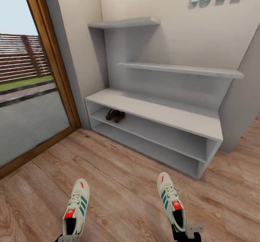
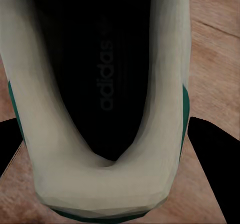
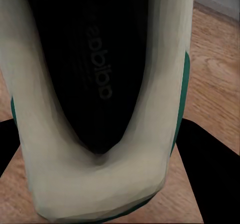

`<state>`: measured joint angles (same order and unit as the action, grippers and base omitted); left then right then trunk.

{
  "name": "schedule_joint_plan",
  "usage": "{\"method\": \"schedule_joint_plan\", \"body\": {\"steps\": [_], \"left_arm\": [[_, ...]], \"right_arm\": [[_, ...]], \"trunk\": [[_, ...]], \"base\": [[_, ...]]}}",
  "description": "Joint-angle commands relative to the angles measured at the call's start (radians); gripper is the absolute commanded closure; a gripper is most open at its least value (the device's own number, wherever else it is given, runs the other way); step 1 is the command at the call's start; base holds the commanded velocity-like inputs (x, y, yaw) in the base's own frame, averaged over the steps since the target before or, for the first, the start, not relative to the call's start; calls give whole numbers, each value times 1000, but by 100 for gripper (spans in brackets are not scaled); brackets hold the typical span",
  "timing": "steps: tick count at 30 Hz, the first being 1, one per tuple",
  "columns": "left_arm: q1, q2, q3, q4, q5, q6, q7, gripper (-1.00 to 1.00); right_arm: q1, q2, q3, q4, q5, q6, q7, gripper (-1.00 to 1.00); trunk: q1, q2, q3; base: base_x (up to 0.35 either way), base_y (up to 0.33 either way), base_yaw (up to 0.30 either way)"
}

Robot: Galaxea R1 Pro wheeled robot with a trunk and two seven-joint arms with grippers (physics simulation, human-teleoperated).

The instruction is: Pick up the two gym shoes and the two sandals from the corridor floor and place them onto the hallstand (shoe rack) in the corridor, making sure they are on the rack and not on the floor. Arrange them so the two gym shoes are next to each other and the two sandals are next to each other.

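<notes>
We hold a sneaker in each claw: left gripper (image 1: 68, 237) and right gripper (image 1: 186, 232) apparently clamp the left sneaker (image 1: 76, 207) and right sneaker (image 1: 172, 202); sandals (image 1: 115, 115) rest on the rack (image 1: 162, 114).

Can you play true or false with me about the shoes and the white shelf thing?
1. Both sandals sit on the rack's middle shelf. True.
2. The top of the rack has a sneaker on it. False: it is bare.
3. The left claw holds a sneaker by its heel end. True.
4. The right claw is empty. False: it holds the other sneaker.
5. The two sneakers touch each other. False: they are apart, with wood floor showing between them.
6. Both sneakers point their toes toward the rack. True.
</notes>
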<state>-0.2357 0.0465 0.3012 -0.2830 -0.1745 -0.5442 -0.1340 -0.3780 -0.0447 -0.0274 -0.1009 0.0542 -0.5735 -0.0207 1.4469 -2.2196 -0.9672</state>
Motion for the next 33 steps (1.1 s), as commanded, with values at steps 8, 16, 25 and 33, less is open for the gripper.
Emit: {"method": "schedule_joint_plan", "body": {"steps": [8, 16, 25, 33], "left_arm": [[-1, 0, 9, 1, -10, -3, -6, 100], [-1, 0, 8, 2, -10, -3, -6, 100], [-1, 0, 9, 2, -10, -3, -5, 100], [-1, 0, 9, 2, -10, -3, -6, 100]], "right_arm": [[-1, 0, -3, 1, 6, -3, -2, 100], [-1, 0, -3, 1, 6, -3, -2, 100], [-1, 0, -2, 1, 6, -3, -2, 100], [-1, 0, -2, 1, 6, -3, -2, 100]], "trunk": [[0, 0, -6], [0, 0, -8], [0, 0, -8], [0, 0, -8]], "base": [[-1, 68, -263], [0, 2, -263], [16, 15, -265], [173, 173, -265]]}}
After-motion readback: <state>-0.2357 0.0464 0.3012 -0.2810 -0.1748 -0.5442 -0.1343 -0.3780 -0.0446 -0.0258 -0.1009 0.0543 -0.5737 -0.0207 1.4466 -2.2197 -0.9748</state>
